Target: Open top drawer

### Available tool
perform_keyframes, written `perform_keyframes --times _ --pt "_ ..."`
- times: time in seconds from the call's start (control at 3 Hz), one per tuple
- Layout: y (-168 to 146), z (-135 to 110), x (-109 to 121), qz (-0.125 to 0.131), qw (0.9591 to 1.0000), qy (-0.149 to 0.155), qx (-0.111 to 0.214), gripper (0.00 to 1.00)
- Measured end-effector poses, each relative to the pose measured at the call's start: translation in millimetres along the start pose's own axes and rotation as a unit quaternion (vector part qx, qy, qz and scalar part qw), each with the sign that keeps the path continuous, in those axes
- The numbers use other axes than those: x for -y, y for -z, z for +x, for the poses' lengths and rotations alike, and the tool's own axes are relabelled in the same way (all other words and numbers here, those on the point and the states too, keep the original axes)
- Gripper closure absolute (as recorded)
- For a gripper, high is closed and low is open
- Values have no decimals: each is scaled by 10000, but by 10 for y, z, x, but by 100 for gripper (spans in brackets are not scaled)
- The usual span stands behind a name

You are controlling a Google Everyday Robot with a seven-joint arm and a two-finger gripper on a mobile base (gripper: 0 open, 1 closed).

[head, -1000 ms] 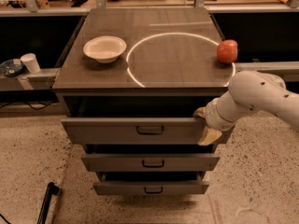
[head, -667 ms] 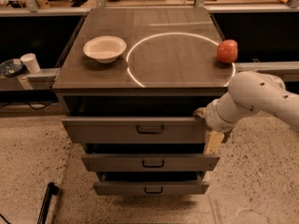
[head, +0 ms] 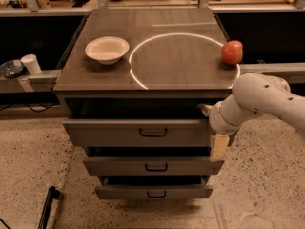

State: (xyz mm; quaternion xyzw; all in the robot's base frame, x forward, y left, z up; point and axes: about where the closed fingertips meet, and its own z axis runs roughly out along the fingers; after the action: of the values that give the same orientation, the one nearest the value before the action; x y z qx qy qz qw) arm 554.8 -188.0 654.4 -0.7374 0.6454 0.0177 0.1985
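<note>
1. Top drawer (head: 138, 133) is met at its right end by the pincer (head: 213, 130), right of centre in the frame, just beside or against the corner of the grey front. It is well apart from the small black handle (head: 153, 132) in the middle. The pincer is spread, not pressed together.
2. That placement suggests a pull by the front's edge rather than by the handle, probably because the handle is shallow and gives little to hook.
3. The white arm (head: 267, 101) comes in from the right edge of the frame, which leaves the drawer's path toward the bottom of the frame free.
4. The drawer sits forward of the cabinet body, with a dark gap showing above its front, so I judge the opening well begun.
5. Below it, the middle drawer (head: 153, 166) and the bottom drawer (head: 153, 192) also stand slightly out, in steps.
6. On the counter (head: 157, 27) above, a white bowl (head: 106, 49) rests toward the upper left and a red apple (head: 231, 52) toward the upper right, on a painted ring (head: 138, 80). Both are clear of the drawer, so sliding should not disturb them.
</note>
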Motion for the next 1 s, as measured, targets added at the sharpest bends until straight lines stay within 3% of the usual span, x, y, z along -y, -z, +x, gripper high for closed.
perform_keyframes --times 0.33,0.67,1.0 --pt "-14 -4 -50 -324 9990 -17 -304 15" --pt "34 -8 -188 -907 9906 -68 -1018 37" --pt "185 -105 -292 -1360 9752 -90 -1746 62"
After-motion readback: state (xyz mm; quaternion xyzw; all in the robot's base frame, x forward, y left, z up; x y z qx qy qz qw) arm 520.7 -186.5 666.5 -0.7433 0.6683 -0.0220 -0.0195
